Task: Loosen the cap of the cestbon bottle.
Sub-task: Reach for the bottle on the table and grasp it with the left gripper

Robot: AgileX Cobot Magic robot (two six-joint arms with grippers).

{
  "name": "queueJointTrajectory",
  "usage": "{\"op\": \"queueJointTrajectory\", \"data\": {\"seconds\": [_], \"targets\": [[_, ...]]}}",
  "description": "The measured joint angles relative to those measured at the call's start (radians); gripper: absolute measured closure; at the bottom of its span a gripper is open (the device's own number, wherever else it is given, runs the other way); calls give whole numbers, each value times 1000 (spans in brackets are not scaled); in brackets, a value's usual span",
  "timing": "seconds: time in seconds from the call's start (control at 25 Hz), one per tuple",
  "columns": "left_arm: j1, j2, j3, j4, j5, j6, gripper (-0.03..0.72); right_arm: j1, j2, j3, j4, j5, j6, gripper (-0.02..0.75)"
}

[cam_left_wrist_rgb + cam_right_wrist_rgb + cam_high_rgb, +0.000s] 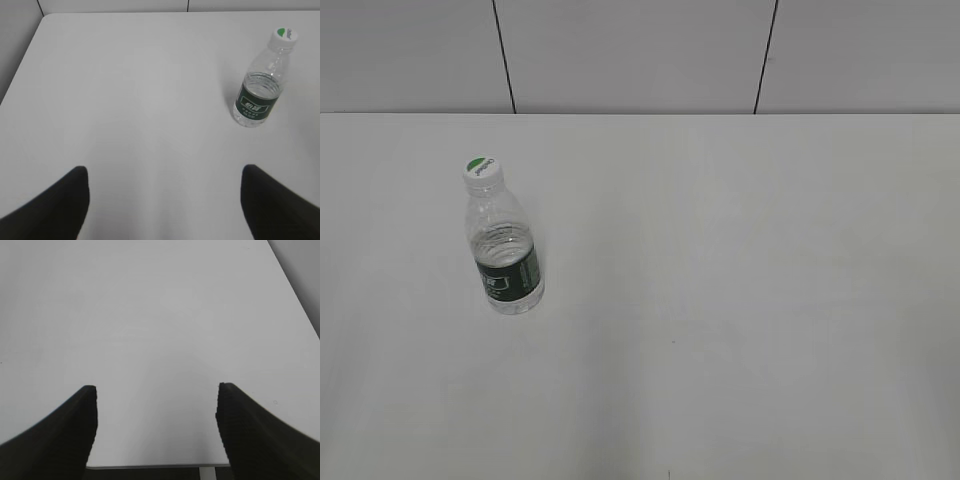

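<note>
The cestbon bottle (505, 255) stands upright on the left part of the white table, clear with a dark green label band. Its white cap (482, 172) with a green mark sits on top. In the left wrist view the bottle (257, 95) stands ahead and to the right, with its cap (284, 36) near the top right. My left gripper (164, 175) is open and empty, well short of the bottle. My right gripper (156, 390) is open and empty over the table's near edge. Neither gripper shows in the exterior view. The bottle is out of the right wrist view.
The white table (720, 300) runs back to a grey panelled wall (640, 50). The table's left edge (20, 65) shows in the left wrist view, its right edge (295, 290) and near edge (155, 466) in the right wrist view.
</note>
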Motion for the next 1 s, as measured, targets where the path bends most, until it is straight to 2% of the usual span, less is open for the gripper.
{"op": "queueJointTrajectory", "data": {"seconds": [0.2, 0.4, 0.6, 0.8, 1.0], "targets": [[0, 27, -20, 15, -68, 1, 104, 0, 0, 0, 0, 0, 0, 167], [0, 29, -6, 24, -353, 8, 104, 0, 0, 0, 0, 0, 1, 167], [0, 84, 112, 24, -663, 12, 104, 0, 0, 0, 0, 0, 1, 167], [0, 225, 230, 24, -962, 13, 105, 0, 0, 0, 0, 0, 1, 167], [0, 407, 250, 24, -1186, 15, 105, 0, 0, 0, 0, 0, 1, 167]]}}
